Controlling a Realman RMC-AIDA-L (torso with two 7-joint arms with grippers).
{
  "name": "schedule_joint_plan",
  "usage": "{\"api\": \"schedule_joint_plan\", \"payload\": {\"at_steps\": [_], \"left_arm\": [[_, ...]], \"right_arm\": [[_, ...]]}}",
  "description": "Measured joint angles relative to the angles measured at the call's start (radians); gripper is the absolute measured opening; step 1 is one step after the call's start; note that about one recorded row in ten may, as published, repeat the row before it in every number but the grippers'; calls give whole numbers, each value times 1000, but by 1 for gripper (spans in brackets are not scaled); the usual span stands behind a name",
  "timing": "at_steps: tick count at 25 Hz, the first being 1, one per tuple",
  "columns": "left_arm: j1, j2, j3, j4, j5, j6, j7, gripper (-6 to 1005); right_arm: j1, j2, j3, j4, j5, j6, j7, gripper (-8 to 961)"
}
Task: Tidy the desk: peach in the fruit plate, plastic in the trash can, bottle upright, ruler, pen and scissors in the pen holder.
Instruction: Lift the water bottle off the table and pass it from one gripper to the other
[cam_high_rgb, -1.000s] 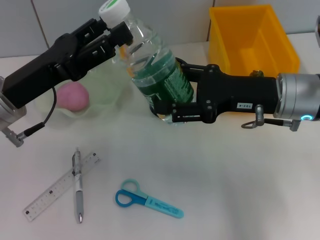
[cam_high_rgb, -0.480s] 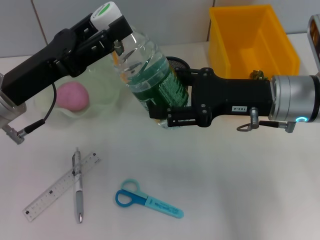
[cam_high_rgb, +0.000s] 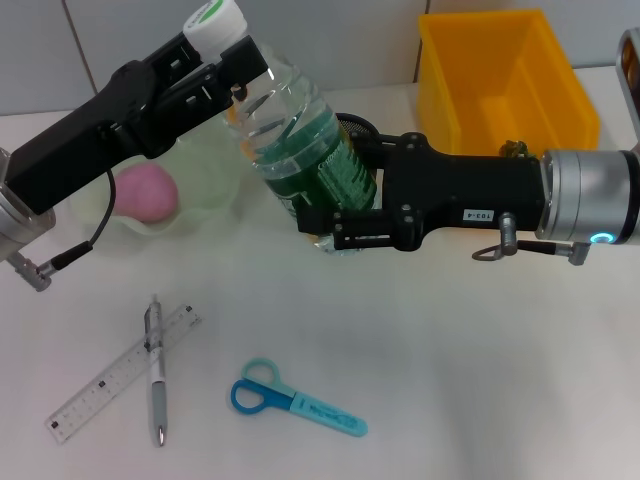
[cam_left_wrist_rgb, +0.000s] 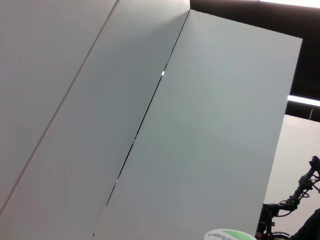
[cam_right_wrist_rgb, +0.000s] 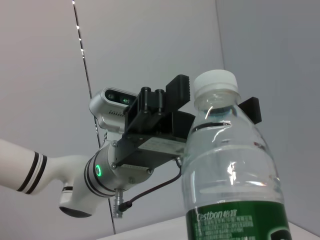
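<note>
A clear bottle (cam_high_rgb: 300, 140) with a green label and white cap hangs tilted above the table, cap toward the back left. My left gripper (cam_high_rgb: 235, 75) is closing on its neck just under the cap. My right gripper (cam_high_rgb: 335, 215) is shut on its lower end. In the right wrist view the bottle (cam_right_wrist_rgb: 232, 190) fills the foreground with the left gripper (cam_right_wrist_rgb: 216, 100) flanking its neck. A pink peach (cam_high_rgb: 147, 192) lies in the pale green fruit plate (cam_high_rgb: 215, 185). The ruler (cam_high_rgb: 110, 385), pen (cam_high_rgb: 156, 370) and blue scissors (cam_high_rgb: 295, 398) lie on the front left of the table. The plastic is out of view.
A black mesh pen holder (cam_high_rgb: 358, 127) stands partly hidden behind the bottle and right arm. A yellow bin (cam_high_rgb: 505, 80) sits at the back right. The pen lies across the ruler. The left wrist view shows wall panels and the cap (cam_left_wrist_rgb: 230, 234).
The right arm has shifted a little to the left with the bottle's lower end. The left gripper has hardly moved, and the bottle leans about as much as before.
</note>
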Motion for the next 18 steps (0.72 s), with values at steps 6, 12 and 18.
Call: {"api": "schedule_joint_plan", "payload": {"at_steps": [6,12,18], "left_arm": [[0,0,0,-1,-5,0,0,659],[0,0,-1,-2,-6,0,1,615],[0,0,-1,-2,-6,0,4,582]], "right_arm": [[8,-1,-2,8,0,0,0,748],[8,-2,-1,8,0,0,0,748],[9,-2,-1,8,0,0,0,747]]}}
